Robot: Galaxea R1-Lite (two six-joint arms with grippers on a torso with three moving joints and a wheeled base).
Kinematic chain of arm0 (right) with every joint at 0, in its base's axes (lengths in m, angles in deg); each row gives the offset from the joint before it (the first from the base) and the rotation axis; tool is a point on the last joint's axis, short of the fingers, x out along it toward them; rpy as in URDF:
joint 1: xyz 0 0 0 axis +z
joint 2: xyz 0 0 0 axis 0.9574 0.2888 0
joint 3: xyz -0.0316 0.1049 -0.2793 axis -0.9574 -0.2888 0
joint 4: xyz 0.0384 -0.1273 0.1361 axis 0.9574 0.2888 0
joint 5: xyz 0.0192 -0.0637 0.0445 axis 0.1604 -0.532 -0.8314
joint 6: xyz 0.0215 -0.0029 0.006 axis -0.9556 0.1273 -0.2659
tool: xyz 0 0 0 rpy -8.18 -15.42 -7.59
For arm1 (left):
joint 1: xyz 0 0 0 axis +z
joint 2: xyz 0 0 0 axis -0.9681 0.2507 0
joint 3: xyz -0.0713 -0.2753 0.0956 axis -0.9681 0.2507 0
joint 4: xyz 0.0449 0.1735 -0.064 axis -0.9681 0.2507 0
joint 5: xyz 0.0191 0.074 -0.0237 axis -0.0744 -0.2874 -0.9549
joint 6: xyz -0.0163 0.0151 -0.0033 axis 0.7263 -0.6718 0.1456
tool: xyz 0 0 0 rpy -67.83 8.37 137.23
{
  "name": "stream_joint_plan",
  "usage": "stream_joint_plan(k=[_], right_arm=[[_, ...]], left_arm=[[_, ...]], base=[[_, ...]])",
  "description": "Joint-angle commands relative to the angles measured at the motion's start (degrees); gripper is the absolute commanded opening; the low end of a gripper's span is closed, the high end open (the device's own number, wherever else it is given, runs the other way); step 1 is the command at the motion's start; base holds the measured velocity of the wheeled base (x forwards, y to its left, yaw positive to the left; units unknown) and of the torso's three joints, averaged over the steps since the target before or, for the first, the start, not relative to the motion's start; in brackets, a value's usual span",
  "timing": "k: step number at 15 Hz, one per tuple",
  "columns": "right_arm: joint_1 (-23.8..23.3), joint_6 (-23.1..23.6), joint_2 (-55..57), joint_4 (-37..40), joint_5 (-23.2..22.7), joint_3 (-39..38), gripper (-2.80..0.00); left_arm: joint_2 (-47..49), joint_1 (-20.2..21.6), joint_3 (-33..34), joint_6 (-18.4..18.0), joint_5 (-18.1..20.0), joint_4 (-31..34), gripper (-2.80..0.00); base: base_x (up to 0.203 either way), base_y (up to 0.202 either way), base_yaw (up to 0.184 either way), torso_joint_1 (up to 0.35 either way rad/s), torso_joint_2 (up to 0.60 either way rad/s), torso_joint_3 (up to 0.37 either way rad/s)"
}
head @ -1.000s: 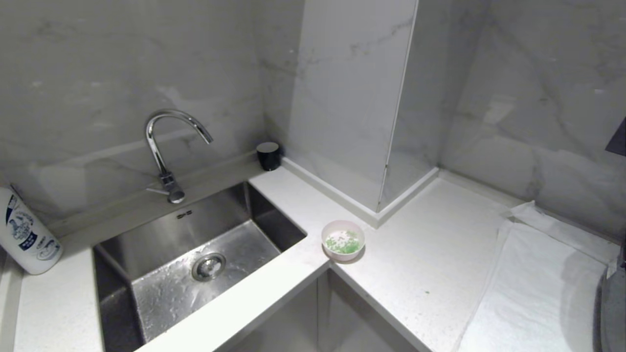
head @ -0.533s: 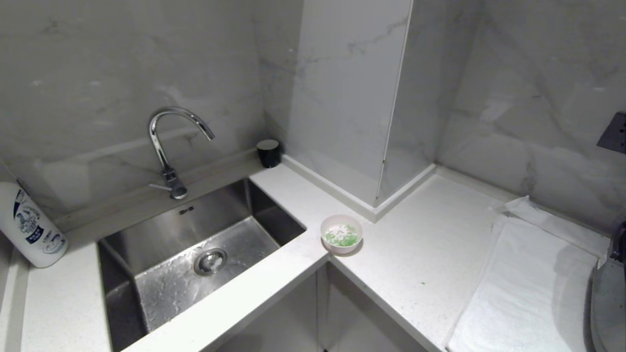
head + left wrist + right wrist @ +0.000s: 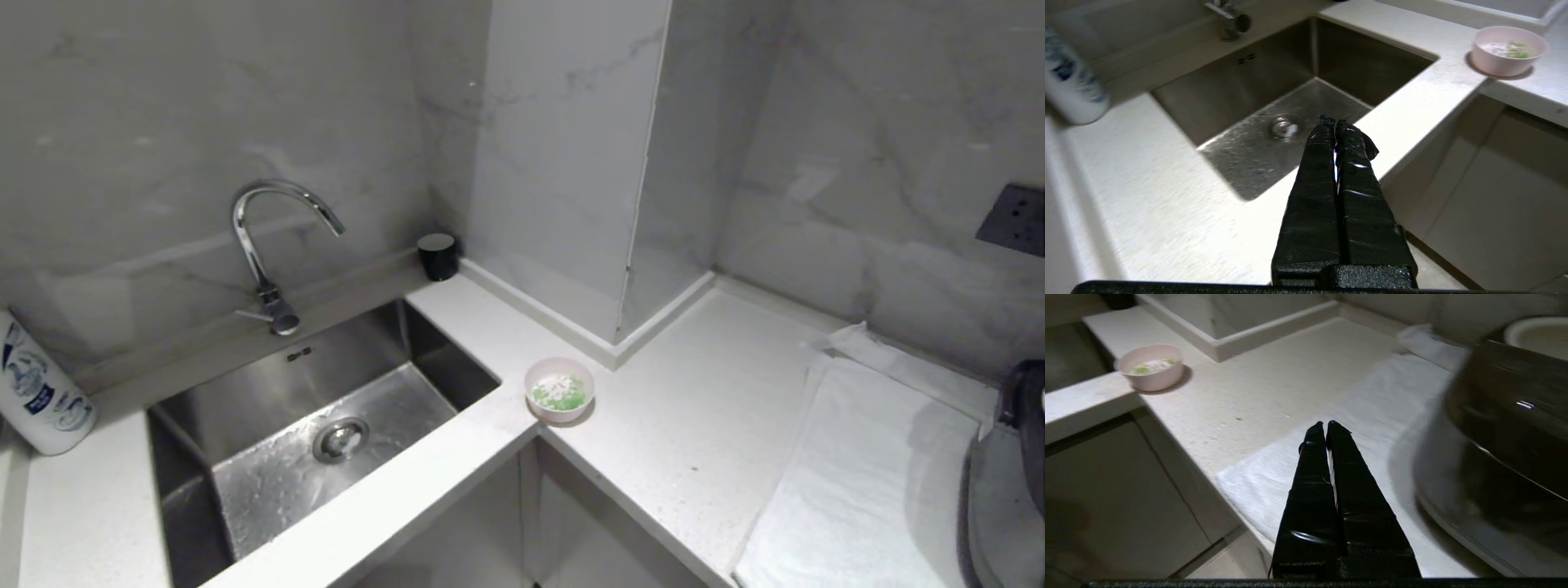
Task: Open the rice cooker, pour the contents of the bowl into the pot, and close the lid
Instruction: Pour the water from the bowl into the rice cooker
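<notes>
White stone counter point(image 3: 702, 425) wraps an inner corner. Dark rice cooker point(image 3: 1506, 428) sits on a towel point(image 3: 857, 482) at its right end, seemingly to protect the counter. Pink bowl point(image 3: 559, 390) of green bits point(image 3: 563, 395) waits at the corner edge. Both grippers, left point(image 3: 1336, 122) and right point(image 3: 1325, 425), hover closed and empty.

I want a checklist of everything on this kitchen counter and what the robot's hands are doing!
Surface: white L-shaped counter with a steel sink set in.
Job's things: pink bowl with green bits at the inner corner; dark rice cooker at the right edge, on a white towel.
Clutter: white bottle, black cup.
Grippers: left gripper shut, empty; right gripper shut, empty.
Cables: nothing seen.
Surroundings: marble walls, faucet, wall socket.
</notes>
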Motion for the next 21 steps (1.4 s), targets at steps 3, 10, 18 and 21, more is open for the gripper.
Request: stream_joint_plan(k=[3, 10, 18, 21], right_arm=[[0.0, 0.0, 0.0, 0.1, 0.0, 0.0, -2.80], [0.0, 0.0, 0.0, 0.0, 0.0, 0.0, -2.80], [0.0, 0.0, 0.0, 0.0, 0.1, 0.0, -2.80], [0.0, -0.1, 0.0, 0.0, 0.1, 0.0, -2.80]], left_arm=[[-0.1, 0.0, 0.0, 0.4, 0.1, 0.0, -2.80], [-0.1, 0.0, 0.0, 0.4, 0.1, 0.0, -2.80], [-0.2, 0.0, 0.0, 0.5, 0.0, 0.0, -2.80], [-0.1, 0.0, 0.0, 0.5, -0.1, 0.0, -2.80]], base=[[-0.001, 0.009, -0.175, 0.005, 0.00, 0.001], [0.002, 0.009, -0.176, 0.001, 0.00, 0.004], [0.001, 0.009, -0.175, 0.001, 0.00, 0.002], [0.001, 0.004, -0.083, 0.004, 0.00, 0.002]])
